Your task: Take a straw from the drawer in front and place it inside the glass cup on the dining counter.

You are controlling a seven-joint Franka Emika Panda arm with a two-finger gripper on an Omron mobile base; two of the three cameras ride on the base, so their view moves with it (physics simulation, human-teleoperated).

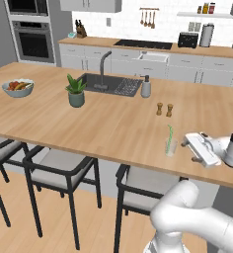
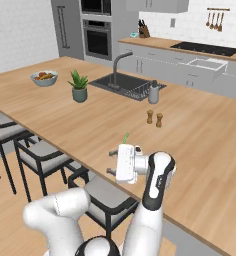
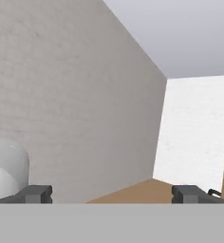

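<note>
Item: straw [image 1: 170,132]; thin, bright green; you find it standing tilted inside the glass cup [image 1: 171,147], its upper part rising above the rim; in the right base view a short green tip [image 2: 125,137] shows just above the claw body.

Item: glass cup; clear tumbler; stands on the dining worktop [image 1: 108,123] near its front edge, at about 4 o'clock from the sink [image 1: 110,84].

Item: claw [image 1: 187,150]; fingers spread wide apart, clamped on nothing; it lies level just beside the cup, at the cup's 3 o'clock in the left base view; in the hand view you see both dark fingertips [image 3: 37,193] set far apart.

Item: two small shakers [image 1: 164,109]; side by side, at 12 o'clock from the cup, well apart from it.

Item: soap dispenser [image 1: 146,87]; grey; at the sink's 3 o'clock corner.

Item: potted plant [image 1: 76,91]; at the sink's 8 o'clock.

Item: fruit bowl [image 1: 18,87]; far at 9 o'clock on the worktop.

Item: stools [image 1: 59,170]; dark-framed; under the front edge.
</note>
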